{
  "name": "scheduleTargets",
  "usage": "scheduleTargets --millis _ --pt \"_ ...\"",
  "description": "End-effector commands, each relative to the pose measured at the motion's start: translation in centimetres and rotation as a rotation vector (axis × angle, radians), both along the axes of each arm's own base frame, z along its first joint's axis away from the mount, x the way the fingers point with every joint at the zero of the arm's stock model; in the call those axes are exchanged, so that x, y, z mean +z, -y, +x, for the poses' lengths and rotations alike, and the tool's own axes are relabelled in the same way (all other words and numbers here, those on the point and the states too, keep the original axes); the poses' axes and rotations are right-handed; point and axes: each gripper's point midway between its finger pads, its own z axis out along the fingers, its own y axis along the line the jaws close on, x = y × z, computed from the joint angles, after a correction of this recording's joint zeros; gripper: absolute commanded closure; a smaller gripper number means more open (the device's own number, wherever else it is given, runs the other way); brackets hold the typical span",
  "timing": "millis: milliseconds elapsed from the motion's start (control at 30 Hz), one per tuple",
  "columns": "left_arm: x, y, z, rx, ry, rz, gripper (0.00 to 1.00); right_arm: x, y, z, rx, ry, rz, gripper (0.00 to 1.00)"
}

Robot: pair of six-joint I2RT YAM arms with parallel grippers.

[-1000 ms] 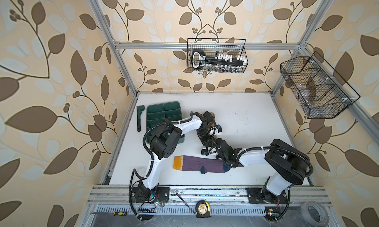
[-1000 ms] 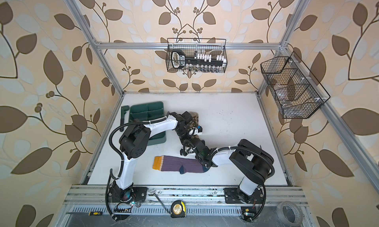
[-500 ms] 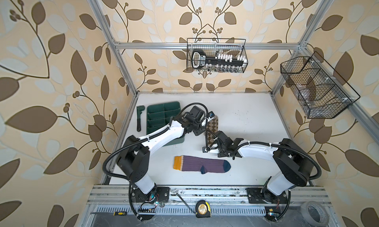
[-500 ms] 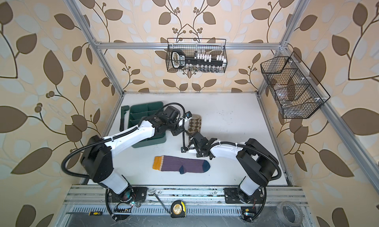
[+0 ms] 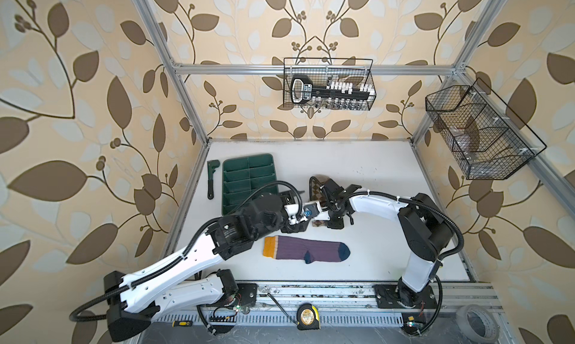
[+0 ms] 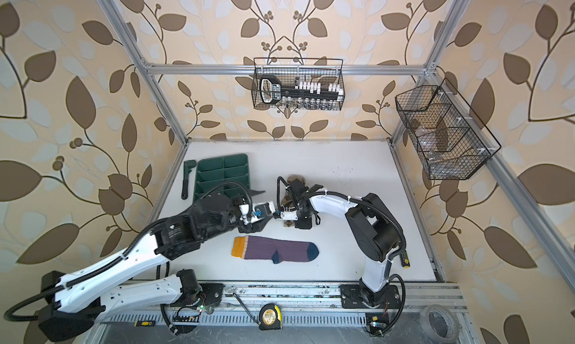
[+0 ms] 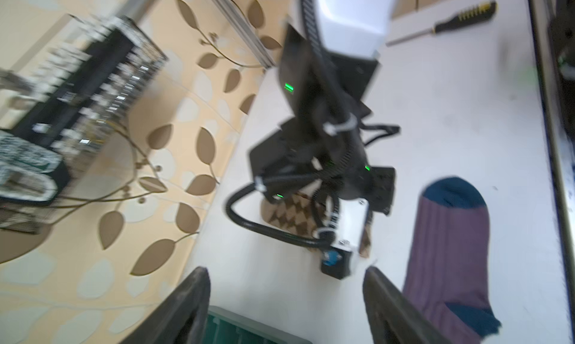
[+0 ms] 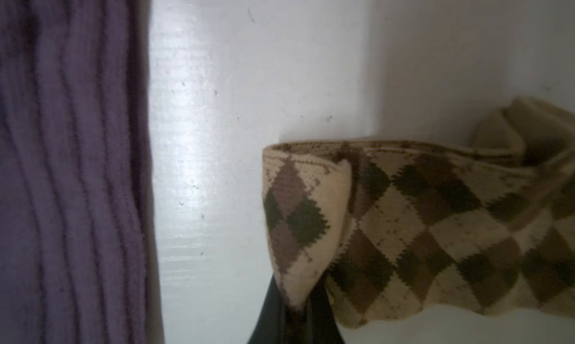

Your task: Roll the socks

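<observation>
Left gripper (image 7: 286, 274): jaws spread wide, empty, just behind purple sock (image 5: 306, 249). Purple sock lies flat, front-centre of table (image 5: 389, 177), cuff leftward. Argyle sock (image 8: 435, 218) lies behind it, apart, one end folded over. Right gripper (image 8: 295, 314): clamped tight on that fold.

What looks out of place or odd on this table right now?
The socks don't match: the purple sock lies flat, while the beige argyle sock is bunched and folded over, its edge pinched in the shut right gripper. A screwdriver also lies at the right edge of the table.
</observation>
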Motion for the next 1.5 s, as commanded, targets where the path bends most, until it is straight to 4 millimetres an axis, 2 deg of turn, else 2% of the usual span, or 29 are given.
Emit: scheduleTargets --millis 0,100,233,467,700,800,900,1067,1100,1133,1167,1200,1267,1300,1333,1467 --pt "-7.1 0.0 1.0 0.024 0.067 0.223 0.21 -2.4 1.0 -1.7 -0.013 -0.121 -0.044 0.97" --pt "-9.5 2.0 1.8 0.052 0.016 0.2 0.23 -2.6 0.7 -1.6 -0.011 -0.131 -0.033 0.96" --pt "-12.4 3.5 2.7 0.075 -0.005 0.272 0.28 -2.9 0.5 -1.7 -0.006 -0.144 -0.025 0.95" --pt "-15.3 5.0 4.7 0.122 0.062 0.287 0.3 -3.3 0.3 -2.0 -0.007 -0.169 -0.006 0.94" --pt "-18.0 6.1 6.2 0.151 0.051 0.303 0.39 -2.8 0.1 -2.3 0.004 -0.199 0.007 0.92" --pt "-19.5 6.4 6.6 0.156 0.033 0.325 0.48 -2.6 0.3 -2.4 0.0 -0.204 0.006 0.92" --pt "-20.5 6.1 7.0 0.168 0.014 0.343 0.64 -2.2 0.2 -2.2 -0.009 -0.198 0.017 0.92" --pt "-21.8 4.5 7.1 0.195 -0.051 0.371 0.96 -0.9 -0.1 -1.2 -0.039 -0.163 0.079 0.92" --pt "-21.9 4.2 7.1 0.2 -0.066 0.374 1.0 -0.5 -0.2 -0.9 -0.071 -0.159 0.103 0.91" --pt "-21.9 3.9 7.2 0.206 -0.079 0.373 1.0 0.1 -0.3 -0.5 -0.088 -0.145 0.129 0.9" --pt "-21.9 3.7 7.2 0.205 -0.095 0.371 1.0 0.7 -0.4 -0.3 -0.1 -0.132 0.152 0.87" --pt "-21.9 3.6 7.1 0.203 -0.111 0.37 1.0 1.2 -0.4 0.0 -0.11 -0.117 0.166 0.79" --pt "-21.9 3.5 7.1 0.193 -0.153 0.366 1.0 2.6 -0.6 0.1 -0.12 -0.103 0.204 0.49" --pt "-21.8 3.4 7.3 0.198 -0.167 0.36 1.0 3.2 -0.7 0.0 -0.121 -0.109 0.227 0.07" --pt "-21.9 3.3 7.5 0.204 -0.183 0.35 1.0 3.8 -0.8 -0.1 -0.13 -0.113 0.252 0.0" --pt "-21.9 2.9 7.8 0.198 -0.252 0.322 1.0 5.4 0.7 0.6 -0.189 -0.042 0.254 0.0"
